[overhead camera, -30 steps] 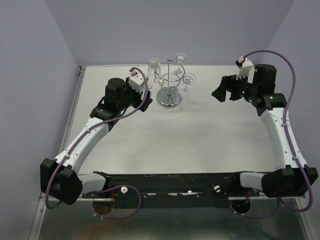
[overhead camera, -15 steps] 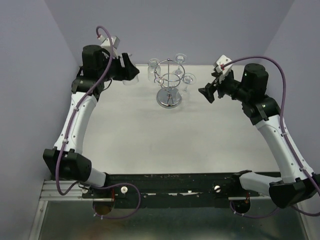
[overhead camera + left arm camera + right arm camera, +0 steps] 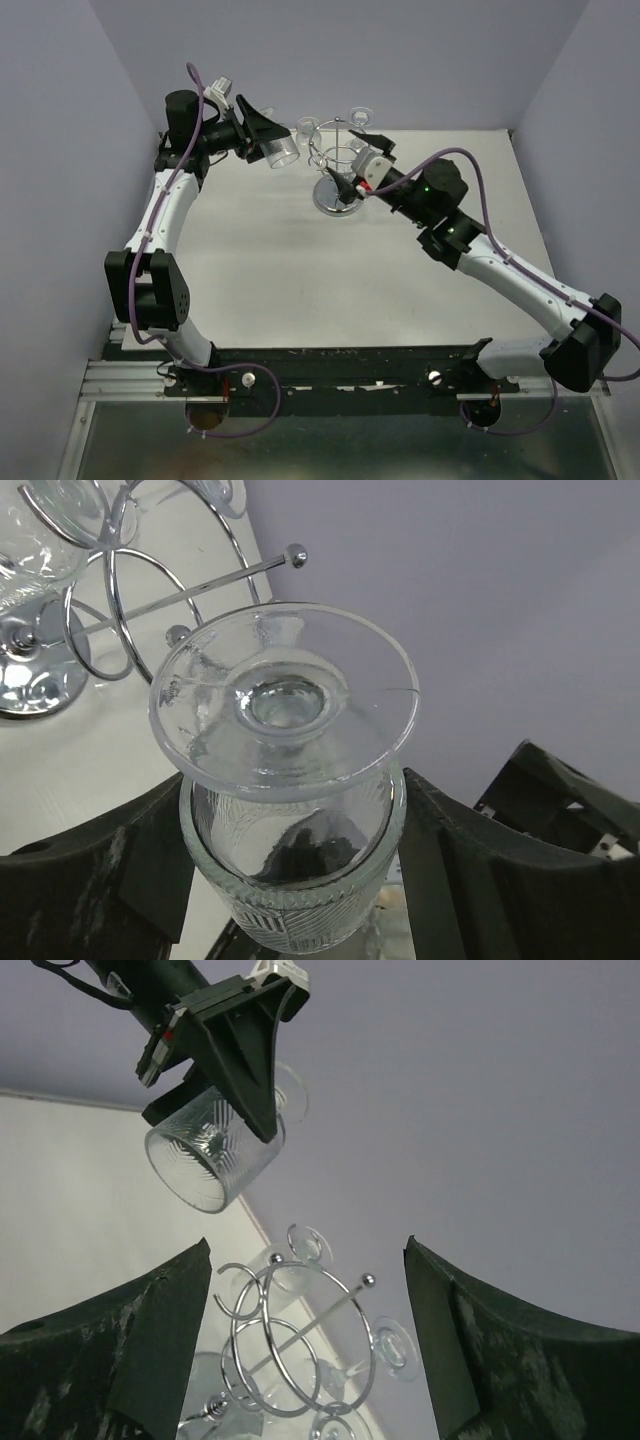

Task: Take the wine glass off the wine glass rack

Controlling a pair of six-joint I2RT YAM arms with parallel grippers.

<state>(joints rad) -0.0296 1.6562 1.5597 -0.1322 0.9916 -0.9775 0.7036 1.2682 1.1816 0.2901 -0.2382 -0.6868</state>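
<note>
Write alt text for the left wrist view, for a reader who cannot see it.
The left gripper clamps a clear wine glass by its bowl, foot toward the camera. The chrome wine glass rack stands at upper left.

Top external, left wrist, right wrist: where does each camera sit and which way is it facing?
Top external: above and behind the robot, looking down on the table; left arm and right arm show.
Left wrist: looks along the left fingers, clamped on the wine glass, toward the rack and wall.
Right wrist: tilted upward between the open right fingers at the rack and the held glass.
Shared: both wrist views show rack and glass.
</note>
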